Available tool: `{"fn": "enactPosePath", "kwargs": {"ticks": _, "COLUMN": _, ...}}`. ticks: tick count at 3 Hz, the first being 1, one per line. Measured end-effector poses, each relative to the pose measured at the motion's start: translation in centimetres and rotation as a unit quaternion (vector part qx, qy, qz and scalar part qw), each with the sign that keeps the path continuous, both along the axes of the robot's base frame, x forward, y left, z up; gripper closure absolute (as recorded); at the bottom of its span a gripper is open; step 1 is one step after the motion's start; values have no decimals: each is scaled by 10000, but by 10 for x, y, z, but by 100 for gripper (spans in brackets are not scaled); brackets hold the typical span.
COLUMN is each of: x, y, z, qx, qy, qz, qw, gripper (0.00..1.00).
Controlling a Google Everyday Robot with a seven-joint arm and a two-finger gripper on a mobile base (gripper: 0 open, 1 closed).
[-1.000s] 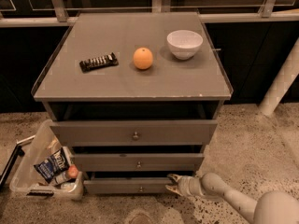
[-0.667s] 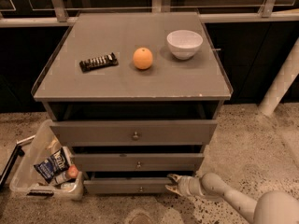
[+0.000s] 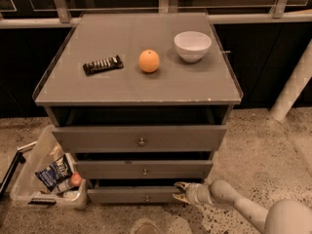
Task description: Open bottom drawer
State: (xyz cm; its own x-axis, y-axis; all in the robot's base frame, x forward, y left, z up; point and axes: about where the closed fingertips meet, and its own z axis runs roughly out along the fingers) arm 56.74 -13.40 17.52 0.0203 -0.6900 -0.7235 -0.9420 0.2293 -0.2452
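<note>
Your gripper (image 3: 179, 192) sits where it was a second ago, at the right end of the bottom drawer (image 3: 126, 195), its two fingers spread and clasping nothing visible. That slim grey wooden front with its tiny round knob (image 3: 146, 198) hasn't shifted. Farther back, the matte cabinet top (image 3: 97, 89) carries a dark ridged bar (image 3: 102, 65), a round orange (image 3: 149, 61) and a glossy white bowl (image 3: 192, 46).

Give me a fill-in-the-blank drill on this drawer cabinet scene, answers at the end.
1. The gripper sits at the ___ end of the bottom drawer.
2. The orange lies between the black bar and the white ___.
3. The plastic bin stands on the floor at the ___ side of the cabinet.
Missing words: right; bowl; left.
</note>
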Motion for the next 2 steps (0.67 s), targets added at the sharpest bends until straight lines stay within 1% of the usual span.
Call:
{"fn": "enactPosePath", "kwargs": {"ticks": 1, "x": -11, "y": 0, "z": -6, "qx": 249, "qy": 126, "qz": 131, "qw": 9995, "gripper": 11}}
{"fn": "enactPosePath", "kwargs": {"ticks": 2, "x": -11, "y": 0, "z": -3, "qx": 261, "qy": 130, "qz": 134, "qw": 9995, "gripper": 15}}
